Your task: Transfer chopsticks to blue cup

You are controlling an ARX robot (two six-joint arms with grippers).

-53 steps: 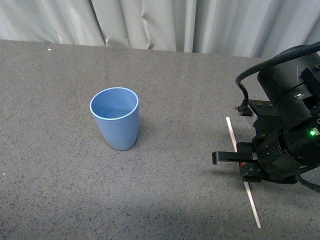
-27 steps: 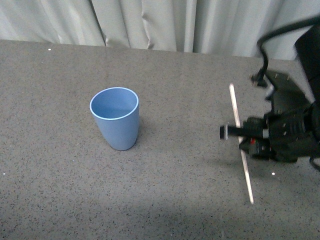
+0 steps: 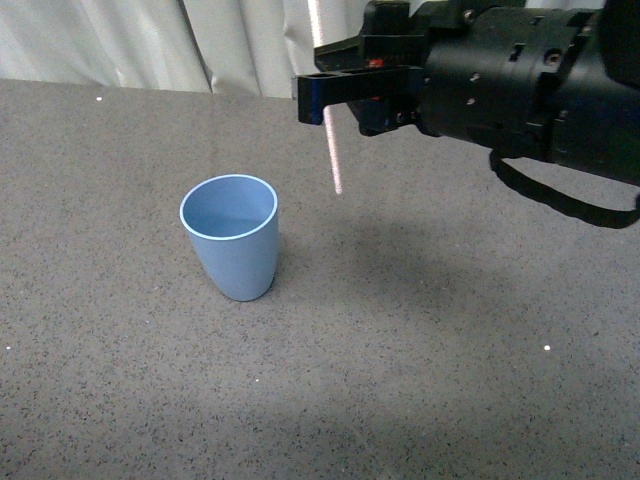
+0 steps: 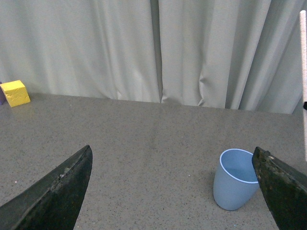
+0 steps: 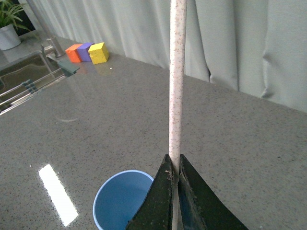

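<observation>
My right gripper (image 3: 322, 95) clamped the chopsticks (image 3: 336, 165) upright, above and just beside the blue cup (image 3: 229, 240); lowering them in remained

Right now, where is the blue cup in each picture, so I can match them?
Front view: the blue cup stands on the table, left of centre.
Left wrist view: the cup stands on the table before the curtain.
Right wrist view: the cup's open mouth shows just beside the shut right hand.
Shared landmark: the pale chopstick, roughly upright near the cup in all three.
</observation>
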